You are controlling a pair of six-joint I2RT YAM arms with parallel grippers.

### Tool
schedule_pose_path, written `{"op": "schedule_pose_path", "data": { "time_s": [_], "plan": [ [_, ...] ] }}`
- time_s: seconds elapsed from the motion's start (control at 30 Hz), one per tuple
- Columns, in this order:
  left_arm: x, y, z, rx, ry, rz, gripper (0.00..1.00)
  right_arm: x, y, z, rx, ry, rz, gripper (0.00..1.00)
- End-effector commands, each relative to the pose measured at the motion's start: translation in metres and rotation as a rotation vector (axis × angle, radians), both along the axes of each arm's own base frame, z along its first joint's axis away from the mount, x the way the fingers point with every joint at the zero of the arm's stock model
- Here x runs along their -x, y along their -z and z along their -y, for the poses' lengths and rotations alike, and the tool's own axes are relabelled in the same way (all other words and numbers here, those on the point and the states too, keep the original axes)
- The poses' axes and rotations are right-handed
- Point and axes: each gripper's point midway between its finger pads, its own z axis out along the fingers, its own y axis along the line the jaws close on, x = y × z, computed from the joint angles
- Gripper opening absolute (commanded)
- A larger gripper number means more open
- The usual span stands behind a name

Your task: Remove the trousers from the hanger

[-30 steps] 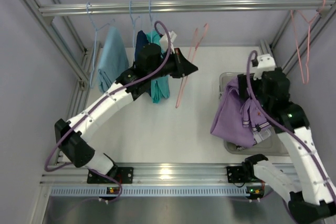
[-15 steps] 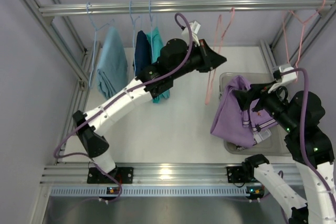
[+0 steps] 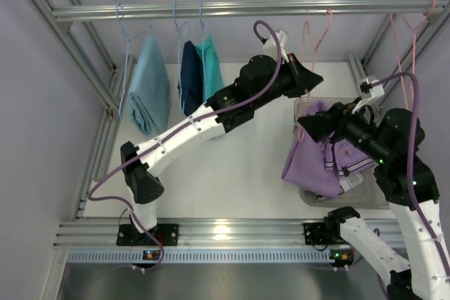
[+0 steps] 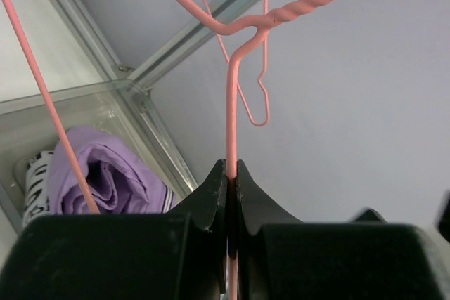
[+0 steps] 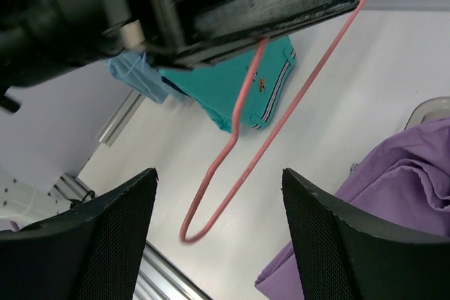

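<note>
My left gripper [image 3: 313,77] is shut on the thin pink hanger [image 3: 306,43], pinching one wire just below the twisted neck [image 4: 230,131]. The hanger is bare, and its hook reaches up near the top rail [image 3: 239,9]. The purple trousers [image 3: 316,152] lie bunched over the edge of the clear bin [image 3: 369,193], and also show in the left wrist view [image 4: 105,180]. My right gripper [image 3: 307,126] stands open above them, pointing left. The hanger's lower corner [image 5: 200,226] hangs in front of my right gripper [image 5: 219,173], untouched by its fingers [image 5: 119,237].
A light-blue garment [image 3: 149,82], a navy one [image 3: 188,68] and a teal one [image 3: 209,68] hang on light-blue hangers at the rail's left. A second pink hanger [image 3: 411,33] hangs bare at the far right. Frame posts stand at both sides.
My left arm has carried the bare hanger to the right, toward the bin. My right arm has lifted off the trousers and turned left toward the hanger, its jaws slightly narrower.
</note>
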Motion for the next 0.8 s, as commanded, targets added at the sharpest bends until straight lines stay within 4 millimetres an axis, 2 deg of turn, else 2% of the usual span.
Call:
{"op": "schedule_pose_path", "data": {
  "time_s": [0.0, 0.1, 0.17, 0.2, 0.3, 0.33, 0.4, 0.5, 0.6, 0.7, 0.73, 0.77],
  "plan": [
    [0.023, -0.048, 0.003, 0.106, 0.024, 0.077, 0.0, -0.03, -0.006, -0.002, -0.071, 0.062, -0.05, 0.7],
    [0.032, -0.047, 0.008, 0.096, 0.04, 0.088, 0.0, -0.046, -0.005, -0.001, -0.074, 0.095, -0.053, 0.61],
    [0.039, -0.049, 0.011, 0.097, 0.052, 0.095, 0.0, -0.057, -0.004, 0.002, -0.063, 0.13, -0.058, 0.51],
    [0.04, -0.049, 0.012, 0.095, 0.051, 0.102, 0.0, -0.059, -0.01, 0.003, -0.063, 0.138, -0.042, 0.48],
    [0.044, -0.049, 0.015, 0.089, 0.057, 0.113, 0.0, -0.064, -0.016, 0.006, -0.055, 0.157, -0.024, 0.28],
    [0.044, -0.048, 0.016, 0.085, 0.055, 0.116, 0.0, -0.066, -0.015, 0.008, -0.047, 0.17, -0.032, 0.12],
    [0.041, -0.045, 0.017, 0.071, 0.042, 0.123, 0.0, -0.063, -0.013, 0.013, -0.03, 0.192, -0.04, 0.0],
    [0.035, -0.039, 0.014, 0.038, 0.008, 0.132, 0.0, -0.058, -0.014, 0.024, -0.008, 0.242, -0.029, 0.0],
    [0.034, -0.034, 0.014, 0.017, 0.007, 0.14, 0.06, -0.05, -0.009, 0.036, 0.026, 0.291, -0.04, 0.0],
    [0.037, -0.036, 0.013, 0.019, 0.024, 0.152, 0.39, -0.044, -0.001, 0.05, 0.076, 0.342, -0.054, 0.0],
    [0.04, -0.037, 0.013, 0.022, 0.038, 0.16, 0.62, -0.041, 0.002, 0.055, 0.097, 0.362, -0.056, 0.0],
    [0.04, -0.036, 0.013, 0.019, 0.039, 0.159, 0.7, -0.04, 0.003, 0.057, 0.101, 0.368, -0.06, 0.0]
  ]
}}
